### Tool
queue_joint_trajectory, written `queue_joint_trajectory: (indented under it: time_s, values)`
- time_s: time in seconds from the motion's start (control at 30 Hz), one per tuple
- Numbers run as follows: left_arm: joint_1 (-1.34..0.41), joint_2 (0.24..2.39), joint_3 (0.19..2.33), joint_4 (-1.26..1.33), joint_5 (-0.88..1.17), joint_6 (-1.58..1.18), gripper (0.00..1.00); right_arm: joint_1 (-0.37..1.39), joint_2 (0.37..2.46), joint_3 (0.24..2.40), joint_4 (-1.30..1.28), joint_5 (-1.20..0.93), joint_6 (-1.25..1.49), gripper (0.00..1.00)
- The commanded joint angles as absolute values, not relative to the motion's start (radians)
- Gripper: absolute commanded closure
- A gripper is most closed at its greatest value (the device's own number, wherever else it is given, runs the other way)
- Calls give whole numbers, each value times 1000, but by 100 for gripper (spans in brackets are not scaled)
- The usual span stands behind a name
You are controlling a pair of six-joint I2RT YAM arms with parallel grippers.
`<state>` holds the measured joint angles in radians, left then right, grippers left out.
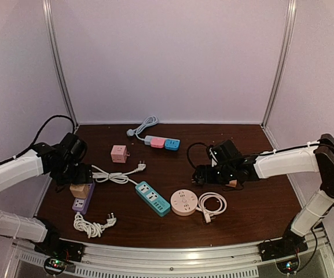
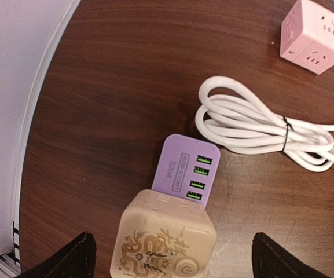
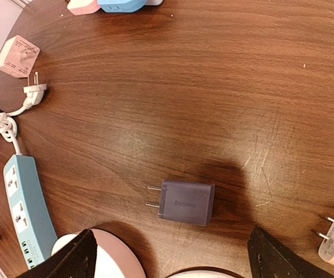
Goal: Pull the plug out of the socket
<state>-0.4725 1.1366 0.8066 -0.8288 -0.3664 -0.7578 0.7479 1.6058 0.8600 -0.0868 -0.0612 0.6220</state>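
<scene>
One tan plug (image 2: 164, 237) sits pushed into the purple socket (image 2: 188, 169), close to the left edge of the counter (image 2: 109, 87), so we think the pull is not done yet. Our left gripper (image 2: 172, 259) hangs over it with its fingers spread wide, one on each side, holding nothing. What is left is to close, grip and lift. Our right gripper (image 3: 172, 255) is spread wide too, over a loose grey charger (image 3: 185, 202) more toward the right edge. A white cord (image 2: 259, 130) lies just beside the socket; toward the left edge we see bare wood to move in
</scene>
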Motion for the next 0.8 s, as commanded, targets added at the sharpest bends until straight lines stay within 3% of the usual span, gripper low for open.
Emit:
queue_joint_trajectory:
  time_s: [0.0,0.1,0.5,0.77]
  values:
    - [-433,1188,767,-765,-278,-689,6,759,1569,881,-105,-25,605,8]
    - [-430,1214,753,-752,-266,-681,11,762,1564,879,-109,-23,604,9]
    - [-441,1197,674,-598,-47,-753,53,792,1596,906,-115,-9,603,9]
    - [-563,1237,711,-563,-80,-864,63,861,1638,978,-119,-7,607,9]
